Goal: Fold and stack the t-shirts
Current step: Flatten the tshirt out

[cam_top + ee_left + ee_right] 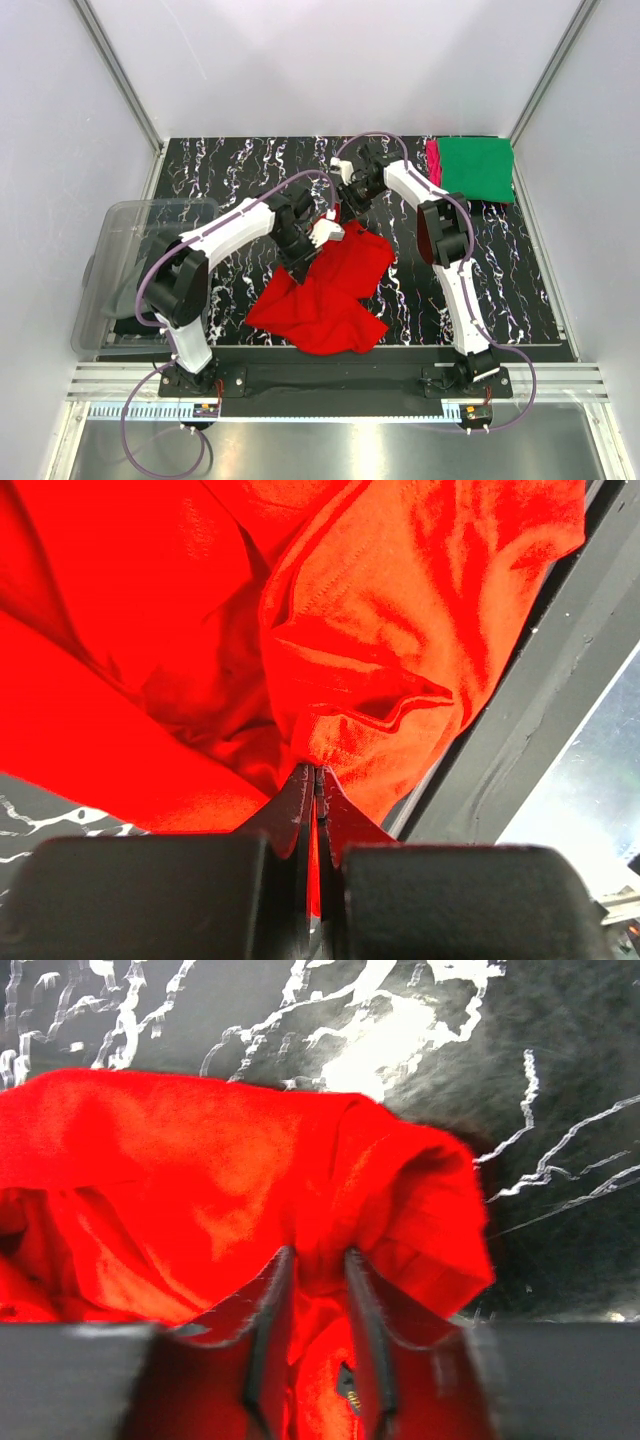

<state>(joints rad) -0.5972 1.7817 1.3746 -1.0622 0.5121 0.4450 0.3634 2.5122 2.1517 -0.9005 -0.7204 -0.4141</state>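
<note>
Red t-shirt (330, 300) was grasped by both claws at once. The left gripper (316, 780) had its jaws pressed tight together on a thin pinch of the red cloth, and from there the fabric spread out in loose folds. The right gripper (315, 1260) had its jaws clenched around a thicker fold of the same cloth, which filled the narrow gap between them. In the top view the two claws met near the middle of the table (230, 170), at the 12 o'clock edge of the crumpled garment. The rest of it lay toward 6 o'clock, close to the near edge. At about 1 o'clock, in the far corner, a green t-shirt (478, 168) lay folded square on a pink t-shirt (433, 160). At 9 o'clock stood a clear plastic bin (120, 260)
</note>
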